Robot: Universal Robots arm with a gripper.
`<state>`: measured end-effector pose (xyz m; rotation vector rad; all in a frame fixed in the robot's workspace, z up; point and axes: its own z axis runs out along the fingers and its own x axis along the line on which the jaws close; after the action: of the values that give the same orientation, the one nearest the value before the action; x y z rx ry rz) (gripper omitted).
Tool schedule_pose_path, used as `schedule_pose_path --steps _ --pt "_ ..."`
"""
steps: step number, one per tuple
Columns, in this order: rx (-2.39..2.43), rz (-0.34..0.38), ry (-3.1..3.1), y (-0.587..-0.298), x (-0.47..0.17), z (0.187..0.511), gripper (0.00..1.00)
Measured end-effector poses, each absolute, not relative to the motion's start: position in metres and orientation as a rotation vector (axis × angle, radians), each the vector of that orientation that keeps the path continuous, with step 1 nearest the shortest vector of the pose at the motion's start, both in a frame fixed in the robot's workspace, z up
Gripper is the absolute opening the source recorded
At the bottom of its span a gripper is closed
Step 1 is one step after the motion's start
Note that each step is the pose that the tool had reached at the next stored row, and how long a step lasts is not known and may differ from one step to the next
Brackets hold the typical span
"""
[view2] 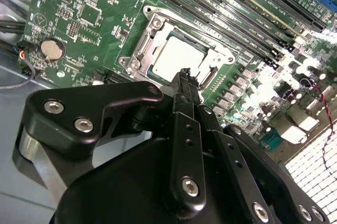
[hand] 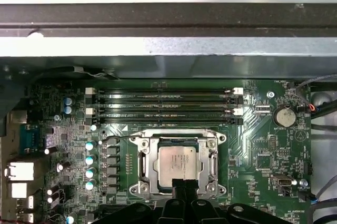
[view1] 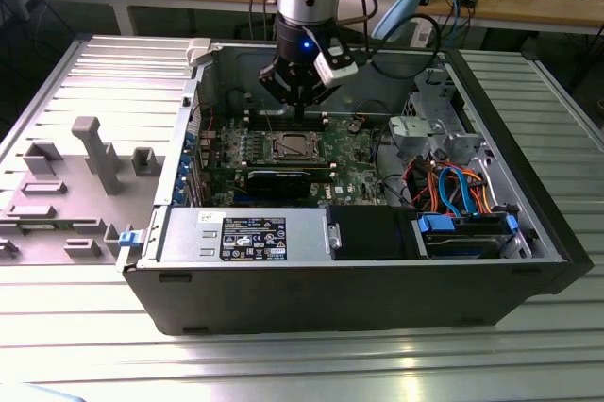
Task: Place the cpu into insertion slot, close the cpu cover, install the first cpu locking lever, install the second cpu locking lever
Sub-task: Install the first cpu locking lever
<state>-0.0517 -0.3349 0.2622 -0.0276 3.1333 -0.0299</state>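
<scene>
The cpu [hand: 178, 163] lies flat in the insertion slot [view1: 291, 147], its dull silver top showing through the window of the cpu cover [hand: 148, 163]. The cover's silver frame lies down over the chip's edges in both wrist views. A thin wire locking lever [hand: 118, 138] runs along one corner of the socket. My gripper [view2: 184, 74] hangs just above the socket's edge, fingers pressed together and holding nothing. In the exterior view the gripper [view1: 300, 111] stands over the motherboard, slightly behind the socket. The cpu [view2: 176, 56] sits directly beyond my fingertips.
Long black memory slots [hand: 164, 105] run beside the socket. A black graphics card [view1: 278, 180] lies in front of it, a grey drive cage [view1: 429, 128] and coloured cables [view1: 453, 190] at the exterior view's right. The case wall [hand: 168, 29] rises behind the board.
</scene>
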Motion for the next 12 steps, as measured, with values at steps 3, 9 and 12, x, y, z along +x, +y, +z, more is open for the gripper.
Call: schedule_pose_path --steps 3,9,12 --pt "-0.058 -0.029 3.133 -0.3349 -0.0518 0.2622 0.11" --pt "-0.058 -0.025 3.133 -0.3351 -0.0522 0.2624 0.11" --pt "-0.056 -0.001 3.133 -0.3350 -0.0528 0.2626 0.11"
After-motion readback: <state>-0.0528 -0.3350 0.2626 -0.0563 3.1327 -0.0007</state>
